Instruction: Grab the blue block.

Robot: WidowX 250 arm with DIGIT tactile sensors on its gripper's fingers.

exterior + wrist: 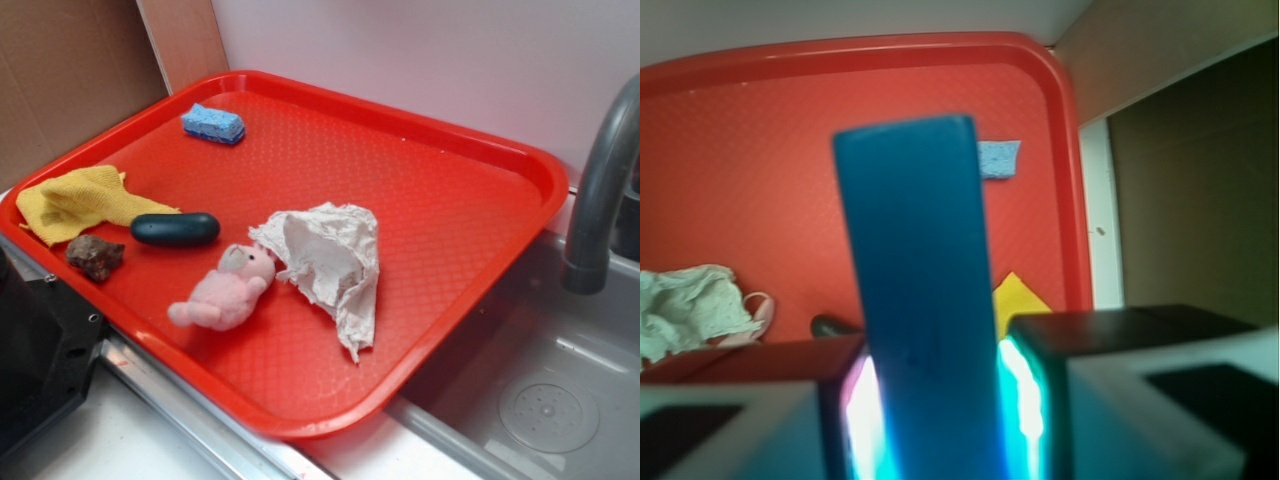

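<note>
In the wrist view a smooth, saturated blue block [915,270] stands upright, filling the middle of the frame. My gripper [935,400] is shut on its lower part, and both fingers [1120,350] press its sides. The block is held above the red tray [790,160]. Neither the block nor the gripper shows in the exterior view.
On the red tray [450,200] lie a light-blue sponge [213,124], a yellow cloth [75,200], a dark teal pickle-like piece [175,229], a brown lump [95,256], a pink plush [225,290] and crumpled paper [330,255]. A faucet [600,180] and sink [540,400] are at the right.
</note>
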